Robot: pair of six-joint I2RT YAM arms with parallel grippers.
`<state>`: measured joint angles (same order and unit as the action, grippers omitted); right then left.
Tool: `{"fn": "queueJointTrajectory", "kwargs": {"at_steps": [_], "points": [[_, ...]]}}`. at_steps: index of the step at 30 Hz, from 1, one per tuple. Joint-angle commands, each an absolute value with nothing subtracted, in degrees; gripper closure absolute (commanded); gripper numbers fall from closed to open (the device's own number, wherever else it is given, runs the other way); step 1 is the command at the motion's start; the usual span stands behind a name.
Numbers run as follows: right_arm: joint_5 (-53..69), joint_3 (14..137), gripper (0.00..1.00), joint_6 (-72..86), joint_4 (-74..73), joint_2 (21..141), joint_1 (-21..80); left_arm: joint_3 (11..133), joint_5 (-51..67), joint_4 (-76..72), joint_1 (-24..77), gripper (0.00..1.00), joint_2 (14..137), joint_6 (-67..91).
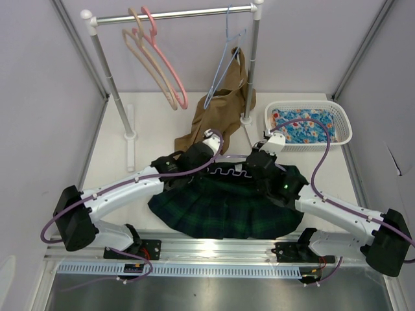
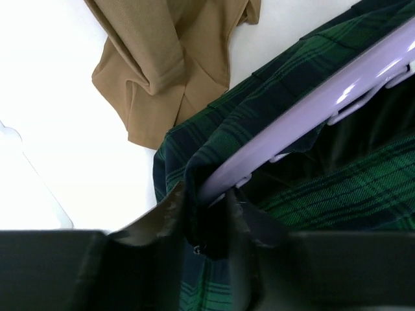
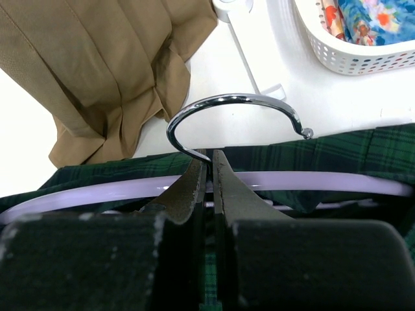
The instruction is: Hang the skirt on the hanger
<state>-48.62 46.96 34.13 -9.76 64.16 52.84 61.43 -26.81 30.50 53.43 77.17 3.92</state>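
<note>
The dark green and navy plaid skirt (image 1: 227, 210) lies spread on the table between the two arms. Along its waistband lies the lavender hanger (image 1: 231, 172), wavy bar showing. My left gripper (image 2: 206, 194) is at the hanger's left end (image 2: 311, 110), fingers closed on the skirt's (image 2: 337, 194) dark waistband edge wrapped round that end. My right gripper (image 3: 210, 155) is shut on the hanger's neck just under the metal hook (image 3: 227, 98), with the lavender bar (image 3: 337, 181) running across behind the fingers and the skirt (image 3: 363, 152) beyond it.
A tan-brown garment (image 1: 217, 110) hangs from a thin blue hanger (image 1: 224, 58) on the rack (image 1: 175, 14) and trails onto the table just behind the skirt. Pink and tan hangers (image 1: 159, 65) hang to its left. A white basket (image 1: 342, 123) with blue floral cloth sits back right.
</note>
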Motion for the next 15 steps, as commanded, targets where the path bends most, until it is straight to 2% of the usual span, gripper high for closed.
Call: {"fn": "queueJointTrajectory", "kwargs": {"at_steps": [1,2,3,6,13,15], "points": [[-48.4,49.7,1.00,36.3,-8.1,61.9,52.6,60.8,-25.8,26.4,54.4,0.77,77.8,4.5],[-48.3,49.7,1.00,36.2,-8.3,61.8,52.6,60.6,-25.8,26.1,54.5,0.80,77.8,4.5],[-48.3,49.7,1.00,36.2,-8.3,61.6,52.5,60.6,-25.7,25.6,54.5,0.89,77.8,4.5],[-48.0,49.8,1.00,36.1,-9.0,60.9,52.2,60.8,-25.5,25.0,54.6,1.00,77.3,4.2],[-46.8,52.6,1.00,35.8,-13.1,59.2,51.1,62.0,-28.2,25.6,54.6,1.00,72.8,3.9],[-46.4,54.5,0.97,35.5,-15.4,58.7,50.5,62.4,-29.1,26.0,54.6,1.00,72.0,3.1]]}}
